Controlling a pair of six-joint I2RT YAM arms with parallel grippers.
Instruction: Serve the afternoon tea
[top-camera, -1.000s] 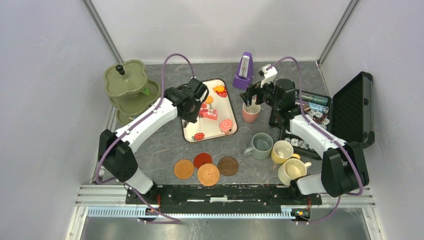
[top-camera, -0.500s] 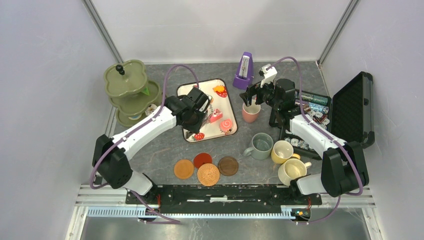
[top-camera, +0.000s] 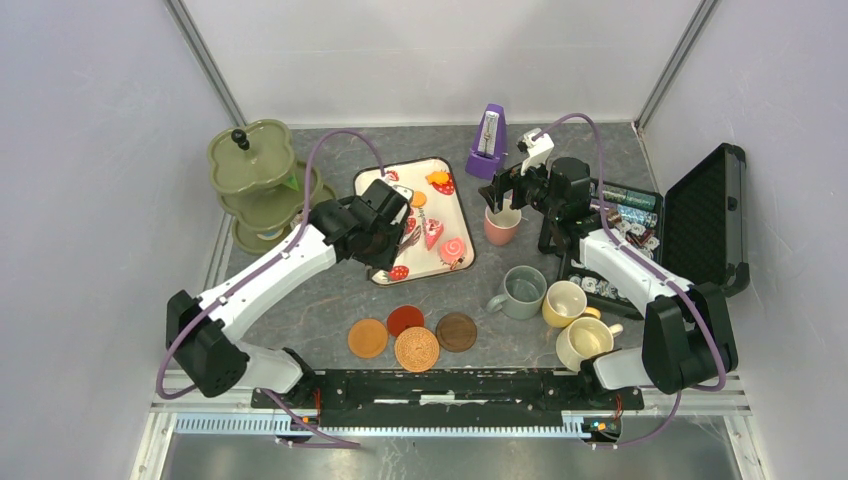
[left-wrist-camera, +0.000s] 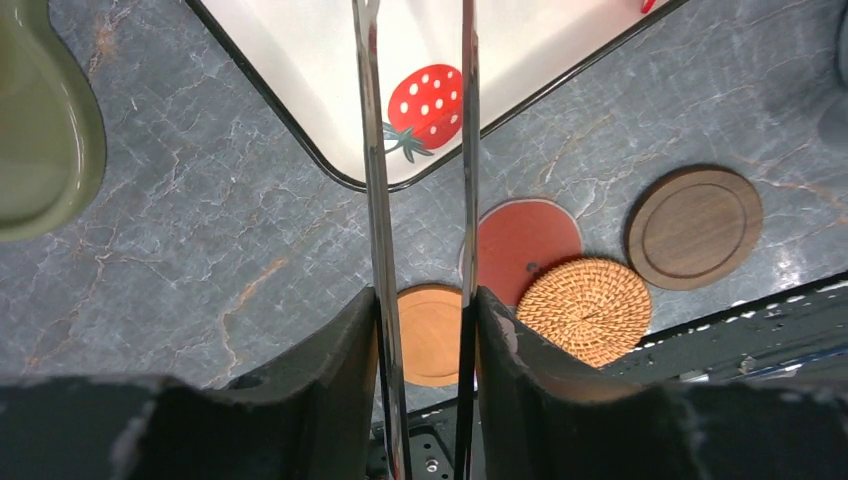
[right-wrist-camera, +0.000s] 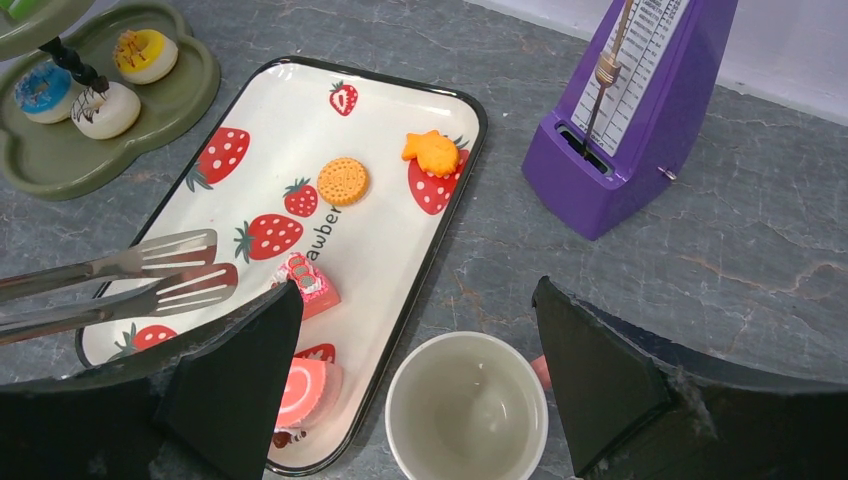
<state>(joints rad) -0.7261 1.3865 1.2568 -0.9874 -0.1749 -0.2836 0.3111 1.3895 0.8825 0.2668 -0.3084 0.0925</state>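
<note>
My left gripper (top-camera: 392, 225) (left-wrist-camera: 420, 300) is shut on metal tongs (left-wrist-camera: 372, 150). The tongs' slotted tips (right-wrist-camera: 150, 262) hang empty over the strawberry tray (top-camera: 425, 262), beside a pink cake slice (right-wrist-camera: 308, 283). A pink roll (right-wrist-camera: 300, 392), a biscuit (right-wrist-camera: 343, 181) and an orange fish-shaped pastry (right-wrist-camera: 432, 152) also lie on the tray. My right gripper (top-camera: 505, 195) (right-wrist-camera: 418, 290) is open, above the empty pink mug (top-camera: 502, 225) (right-wrist-camera: 467, 410). The olive tiered stand (top-camera: 262, 180) holds donuts (right-wrist-camera: 105, 108). Several coasters (top-camera: 417, 349) lie near the front.
Grey-green (top-camera: 522, 290), yellow (top-camera: 565, 302) and cream (top-camera: 585, 340) mugs stand at the front right. A purple metronome (top-camera: 488, 143) stands behind the pink mug. An open black case (top-camera: 700, 215) of packets lies at the right.
My left arm has drawn back toward the near side with the tongs. The right arm has not moved.
</note>
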